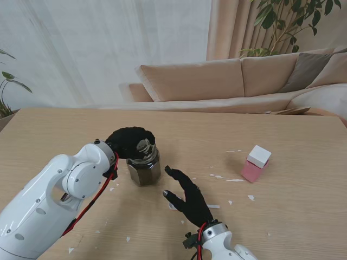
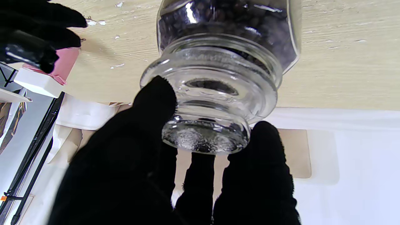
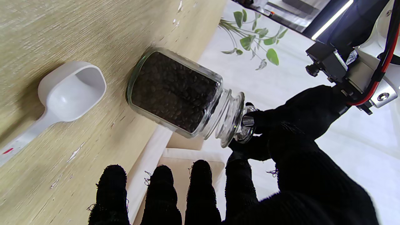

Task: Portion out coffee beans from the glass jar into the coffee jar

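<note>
The glass jar [image 1: 143,169] full of dark coffee beans stands upright in the middle of the table. My left hand [image 1: 129,142] is curled over its top, with thumb and fingers [image 2: 256,162] shut on the knob of the glass lid [image 2: 207,137]. The lid [image 3: 236,123] sits on the jar [image 3: 173,93]. My right hand [image 1: 188,198] hovers open, fingers spread, just right of the jar and nearer to me. A white scoop [image 3: 72,90] lies on the table under it. A pink jar with a white lid [image 1: 256,163] stands farther right.
Small white flecks dot the wooden table [image 1: 293,216] around the jars. A beige sofa [image 1: 217,81] runs behind the far table edge. A potted plant [image 1: 8,92] is at the far left corner.
</note>
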